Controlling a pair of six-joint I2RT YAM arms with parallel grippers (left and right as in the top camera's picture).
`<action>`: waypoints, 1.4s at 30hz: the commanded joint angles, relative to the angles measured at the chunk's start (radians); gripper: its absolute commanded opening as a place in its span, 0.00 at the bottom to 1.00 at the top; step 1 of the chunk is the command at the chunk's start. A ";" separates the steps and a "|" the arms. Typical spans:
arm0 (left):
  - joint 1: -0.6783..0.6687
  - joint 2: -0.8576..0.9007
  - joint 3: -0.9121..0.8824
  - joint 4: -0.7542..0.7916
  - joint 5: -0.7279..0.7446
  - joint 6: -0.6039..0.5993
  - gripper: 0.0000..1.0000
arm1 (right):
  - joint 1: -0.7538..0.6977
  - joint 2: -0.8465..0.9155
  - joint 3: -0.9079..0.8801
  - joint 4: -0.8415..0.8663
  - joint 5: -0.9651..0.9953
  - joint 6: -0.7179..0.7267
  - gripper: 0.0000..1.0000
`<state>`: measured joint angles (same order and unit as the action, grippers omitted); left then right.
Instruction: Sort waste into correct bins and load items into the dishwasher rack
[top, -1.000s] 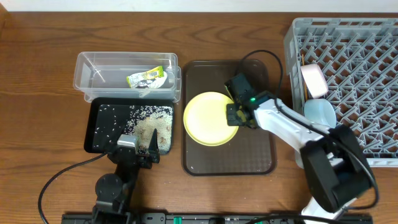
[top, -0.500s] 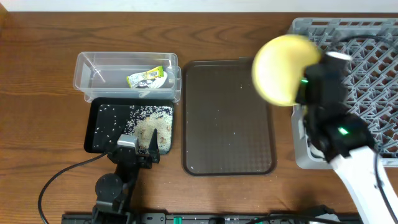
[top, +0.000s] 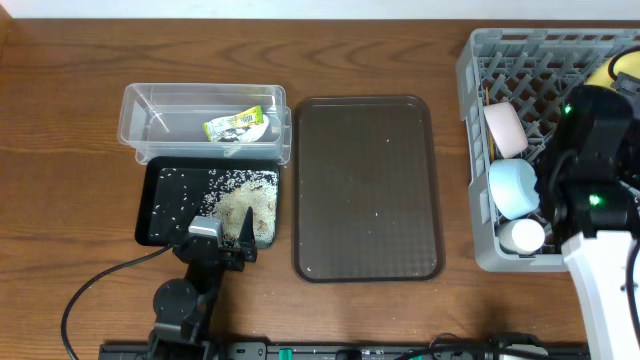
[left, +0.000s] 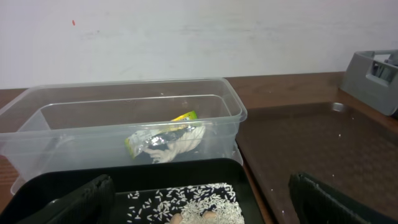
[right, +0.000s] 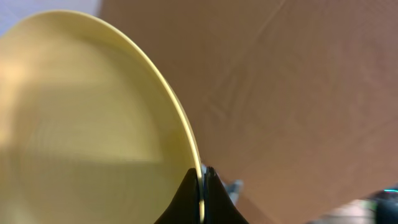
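Dark wooden table (top: 60, 120) carries everything. Its broad face showing in the right wrist view, the yellow plate (right: 93, 124) has its rim nipped by the right pincer (right: 203, 185), whose fingers are clamped on it. The rim curves up and to the left from the fingertips, and the plate's face is turned left. From overhead only a yellow sliver shows beyond the arm, above the grey rack (top: 560, 45). A second ago the plate lay flat on the brown tray (top: 367, 190); half a second ago it hung in the air left of the rack. Meanwhile the left pincer (top: 225, 240), fingers spread apart, has stayed at the near edge of the black tray (top: 160, 225).
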<state>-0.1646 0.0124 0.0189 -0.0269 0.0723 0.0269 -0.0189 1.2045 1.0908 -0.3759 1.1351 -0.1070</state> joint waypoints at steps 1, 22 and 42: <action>0.005 -0.001 -0.015 -0.036 0.014 0.006 0.91 | -0.045 0.057 0.002 -0.001 0.014 -0.112 0.01; 0.005 -0.001 -0.015 -0.036 0.014 0.006 0.91 | 0.134 0.289 0.001 -0.069 -0.069 -0.216 0.50; 0.005 -0.001 -0.015 -0.036 0.014 0.006 0.91 | 0.674 -0.200 0.009 -0.274 -0.915 0.323 0.99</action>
<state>-0.1646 0.0132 0.0193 -0.0280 0.0727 0.0269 0.6102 1.0721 1.0904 -0.6468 0.5312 0.0490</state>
